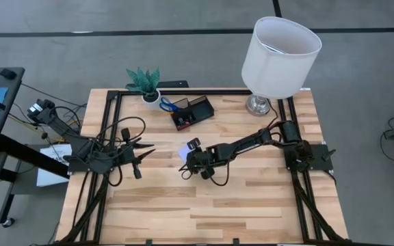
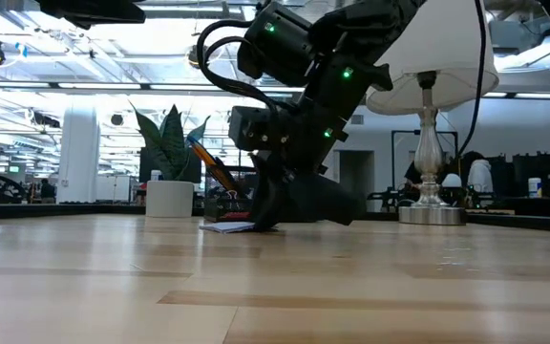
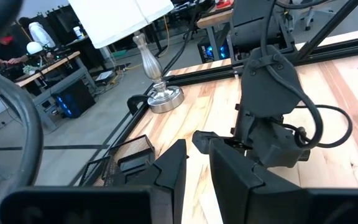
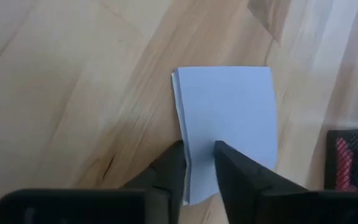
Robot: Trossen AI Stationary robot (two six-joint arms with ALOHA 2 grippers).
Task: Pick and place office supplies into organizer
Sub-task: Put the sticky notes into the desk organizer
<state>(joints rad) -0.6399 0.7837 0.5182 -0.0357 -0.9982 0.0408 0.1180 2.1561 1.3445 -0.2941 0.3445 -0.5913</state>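
Observation:
A pale blue square note pad [image 4: 229,118] lies flat on the wooden table near its middle [image 1: 182,152]. My right gripper [image 4: 199,165] comes slanting down on the pad's near edge and is closing on it. The black organizer [image 1: 191,113] stands toward the far edge, with blue-handled scissors [image 1: 167,104] at its left end. My left gripper [image 1: 148,150] hangs above the table's left part, partly open and holding nothing; its fingers [image 3: 173,174] point toward the right arm. My right gripper is closing on the note pad at a corner of its near edge [image 4: 194,146]. One finger [image 4: 169,171] stands just outside the pad's side edge, and the other [image 4: 241,171] lies over the top sheet. The fingers come slanting from above. The pad lies on the table.
A white plant pot [image 1: 150,98] stands left of the organizer at the far edge. A lamp with a white shade [image 1: 279,48] stands at the far right. A black frame rail [image 1: 183,91] runs along the far edge. Bare wood lies toward the near edge [image 1: 204,212].

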